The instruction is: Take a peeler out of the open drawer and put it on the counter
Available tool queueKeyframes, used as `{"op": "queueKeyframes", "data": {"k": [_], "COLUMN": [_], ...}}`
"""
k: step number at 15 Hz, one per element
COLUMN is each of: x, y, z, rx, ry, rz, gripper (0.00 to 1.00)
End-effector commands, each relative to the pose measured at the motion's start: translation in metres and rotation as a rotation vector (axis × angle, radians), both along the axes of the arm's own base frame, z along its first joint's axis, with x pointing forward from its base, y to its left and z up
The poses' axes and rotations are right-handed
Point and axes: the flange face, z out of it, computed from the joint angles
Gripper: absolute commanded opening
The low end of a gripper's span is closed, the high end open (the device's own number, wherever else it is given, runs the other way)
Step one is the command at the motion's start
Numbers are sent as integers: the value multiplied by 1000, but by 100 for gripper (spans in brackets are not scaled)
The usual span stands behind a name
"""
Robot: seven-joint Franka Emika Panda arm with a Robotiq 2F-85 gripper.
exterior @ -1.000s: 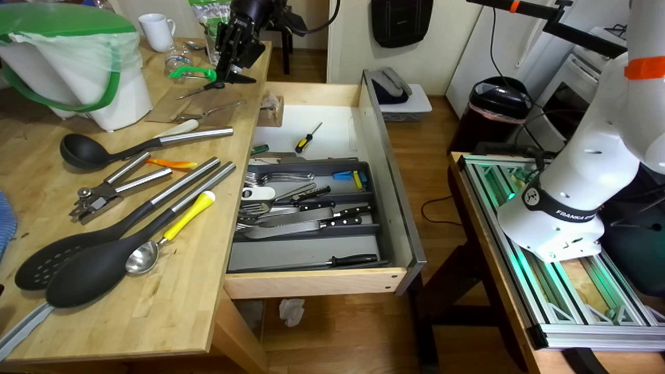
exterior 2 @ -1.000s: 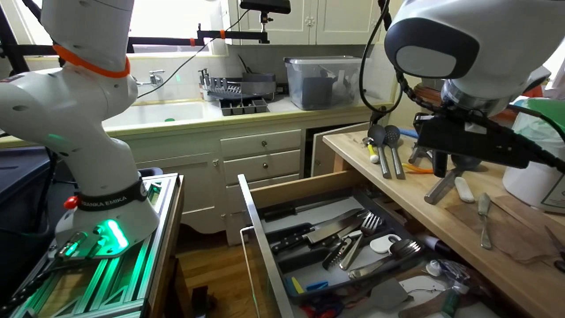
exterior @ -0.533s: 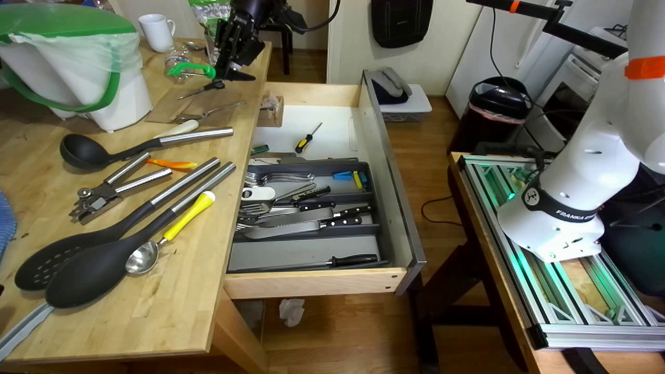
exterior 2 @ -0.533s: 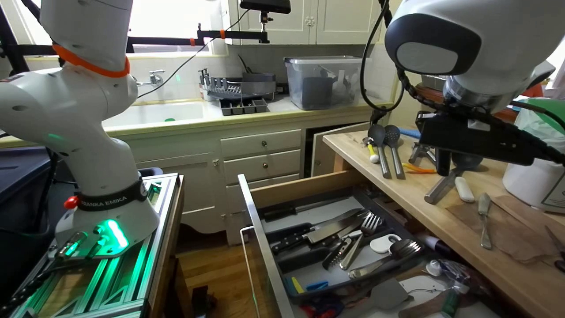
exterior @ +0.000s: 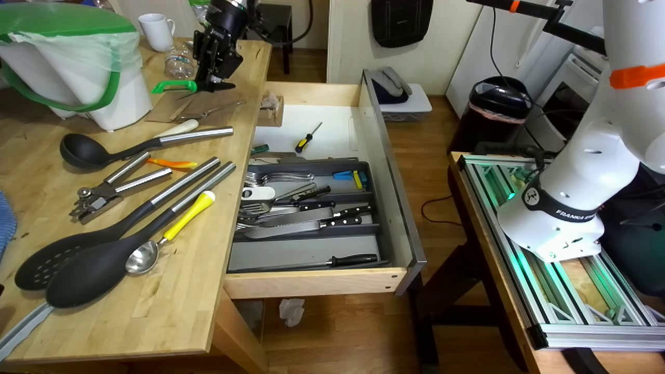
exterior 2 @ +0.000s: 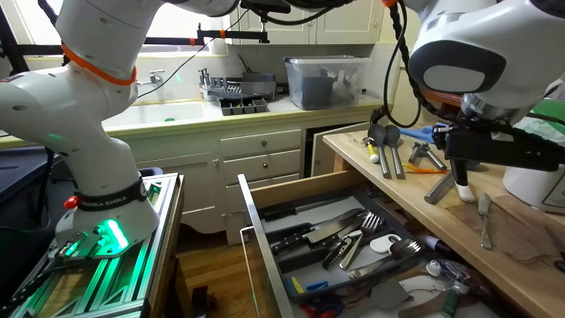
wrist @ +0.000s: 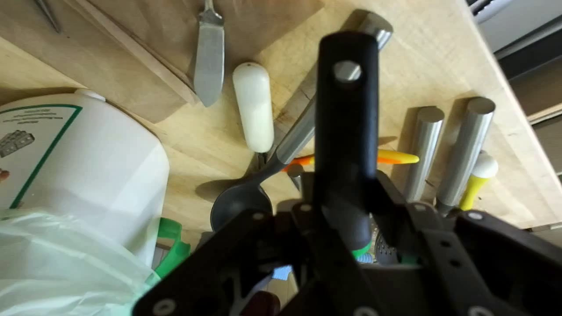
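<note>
We find peeler (wrist: 347, 127), green-headed with black handle, aloft over counter (exterior: 161, 317), not touching it. Gripper (exterior: 208, 83) clenches it across handle, head jutting out one side, handle end opposite: likely steady hold for laying it flat. Wrist view shows ladle (wrist: 241, 204) beyond; height should clear it. Drawer (exterior: 317, 283) stands pulled out, presumably for access. Lowering, release seem left.

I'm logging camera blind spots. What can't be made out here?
Green peeler head: in the wrist view, mostly hidden behind its black handle and the gripper.
Ladle: in an exterior view, bowl mostly behind black wrist hardware.
Grey handle: in an exterior view, cut off by the left edge.
White bucket: wrist view, print too small to read.
</note>
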Motion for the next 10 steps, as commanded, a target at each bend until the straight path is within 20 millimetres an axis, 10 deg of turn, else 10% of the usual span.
{"op": "queueKeyframes", "data": {"k": [1, 10], "x": [37, 75], "y": [-4, 0], "z": [-21, -40], "rx": [-56, -281], "ry": [-13, 55], "rz": [16, 25], "gripper": [10, 10]}}
